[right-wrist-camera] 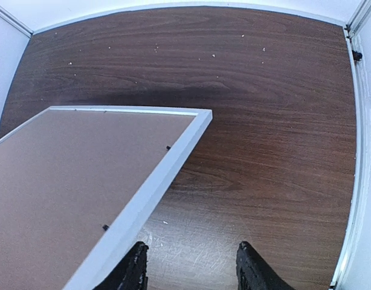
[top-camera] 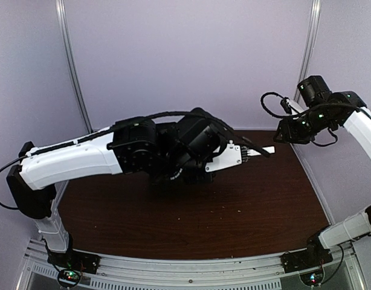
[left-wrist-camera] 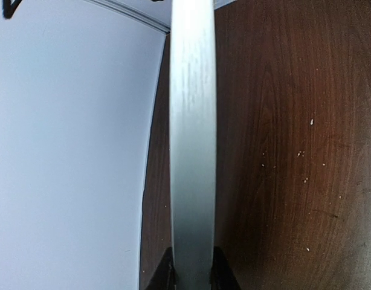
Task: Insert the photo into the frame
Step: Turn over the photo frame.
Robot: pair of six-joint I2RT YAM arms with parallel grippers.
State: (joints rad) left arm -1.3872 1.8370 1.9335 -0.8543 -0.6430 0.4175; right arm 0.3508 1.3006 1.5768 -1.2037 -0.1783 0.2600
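The frame (right-wrist-camera: 158, 178) hangs tilted above the table with its back toward the right wrist camera, a brown backing board (right-wrist-camera: 77, 187) filling it. The photo is hidden. In the left wrist view one white rail of the frame (left-wrist-camera: 193, 133) runs straight up between my fingertips (left-wrist-camera: 166, 273), which press it from both sides. My left gripper (left-wrist-camera: 193, 275) is shut on that rail. From above, the left gripper (top-camera: 255, 152) reaches over mid-table, with a short white end of the frame (top-camera: 267, 149) showing past it. My right gripper (right-wrist-camera: 194, 266) is open and empty, its left finger (right-wrist-camera: 134, 266) beside the rail.
The dark wooden table (right-wrist-camera: 264, 121) lies below, with small white specks and scratches. A pale wall (left-wrist-camera: 64, 151) stands at its far side and a metal edge strip (right-wrist-camera: 356, 151) runs along its right side. The right gripper (top-camera: 281, 136) is raised at the back right.
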